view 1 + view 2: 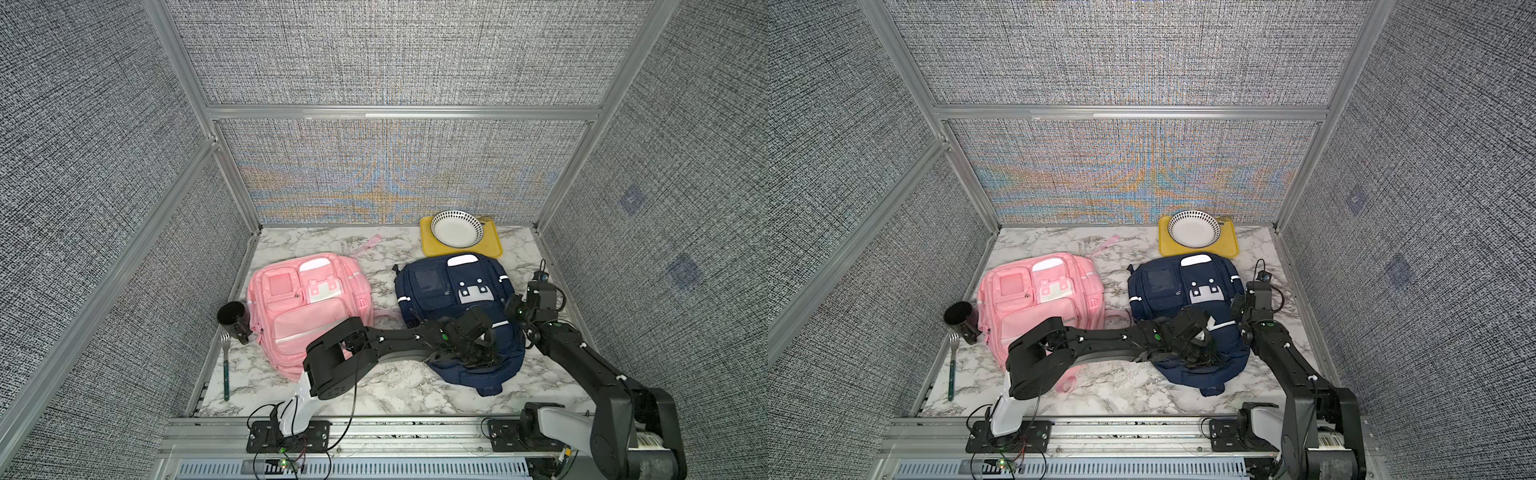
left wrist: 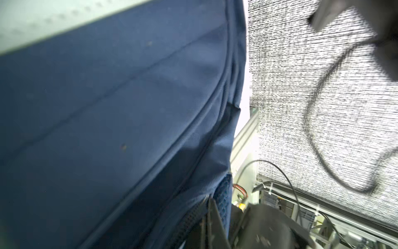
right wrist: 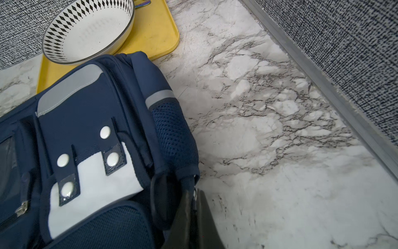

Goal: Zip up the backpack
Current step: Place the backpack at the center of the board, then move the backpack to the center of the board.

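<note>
Nearest the lens in both top views stood the black right arm [image 1: 615, 399], rising from the aluminium rail [image 1: 415, 432] along the front edge of the white marble-patterned worktop [image 1: 395, 386]. Its right tool [image 1: 513, 308] met the right side of the navy blue fabric backpack [image 1: 449, 286]. The bag lay flat on the worktop's right half, front panel up, its far end against the near edge of the yellow plastic tray [image 1: 492, 247]. In the right wrist view the right tool [image 3: 194, 207] was clenched, fingers pressed together at the bag's mesh side pocket; whether fabric sat between them could not be told. The left tool [image 1: 476, 355] hung over the bag's near end, also clenched, and anything it might grasp was hidden. A white bowl with a black diamond-patterned rim [image 1: 456, 233] sat on the tray. A pink fabric backpack [image 1: 299, 307] lay on the worktop's left half, with a black cup [image 1: 232, 319] just beside it and a teal-handled fork [image 1: 225, 368] near the cup.
</note>
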